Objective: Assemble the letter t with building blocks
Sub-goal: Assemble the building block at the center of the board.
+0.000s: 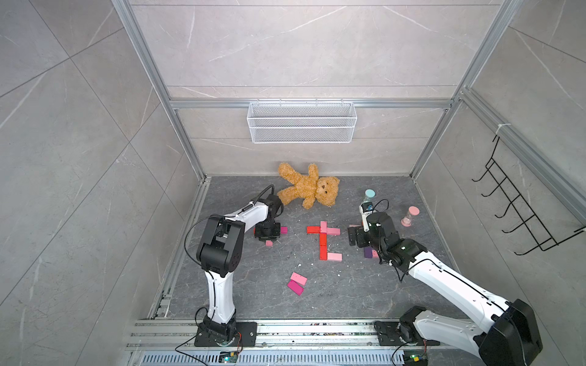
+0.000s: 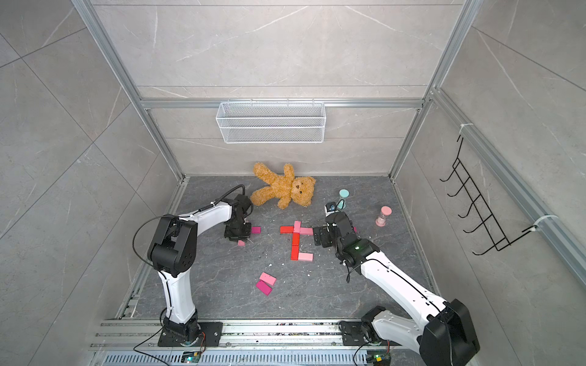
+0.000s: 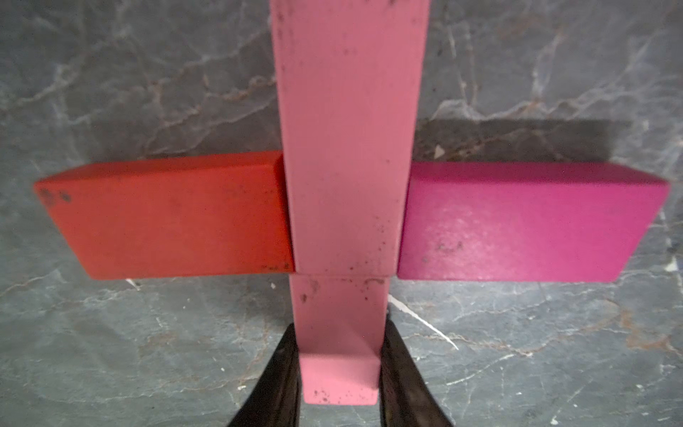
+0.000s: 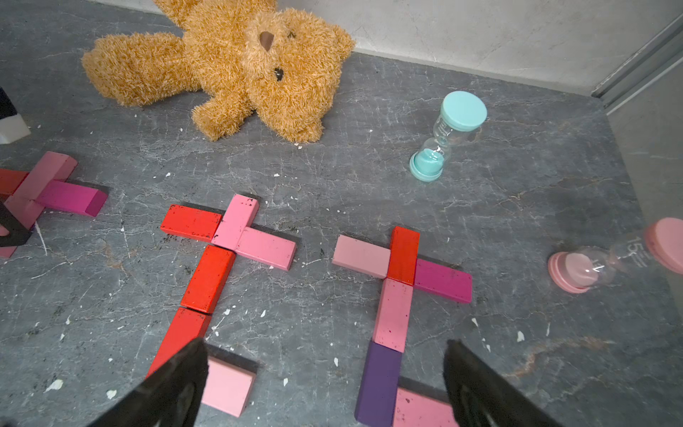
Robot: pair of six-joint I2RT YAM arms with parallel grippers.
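My left gripper (image 3: pixel 340 327) is shut on the near end of a light pink building block (image 3: pixel 340 380), low over the floor. Just beyond it a second pink block (image 3: pixel 351 140) lies between a red one (image 3: pixel 173 218) and a magenta one (image 3: pixel 525 225). In both top views this gripper (image 1: pixel 268 234) covers most of that group. A finished red and pink t (image 1: pixel 323 242) lies mid-floor. My right gripper (image 4: pixel 325 366) hangs open and empty over another t with a purple block (image 4: pixel 379 384) in its stem. A pink and a magenta block (image 1: pixel 297 283) lie loose nearer the front.
A brown teddy bear (image 1: pixel 309 187) lies against the back wall. A teal hourglass (image 4: pixel 443 136) and a pink hourglass (image 1: pixel 410 216) stand at the back right. A white wire basket (image 1: pixel 301 122) hangs on the back wall and a black hook rack (image 1: pixel 520 215) on the right wall.
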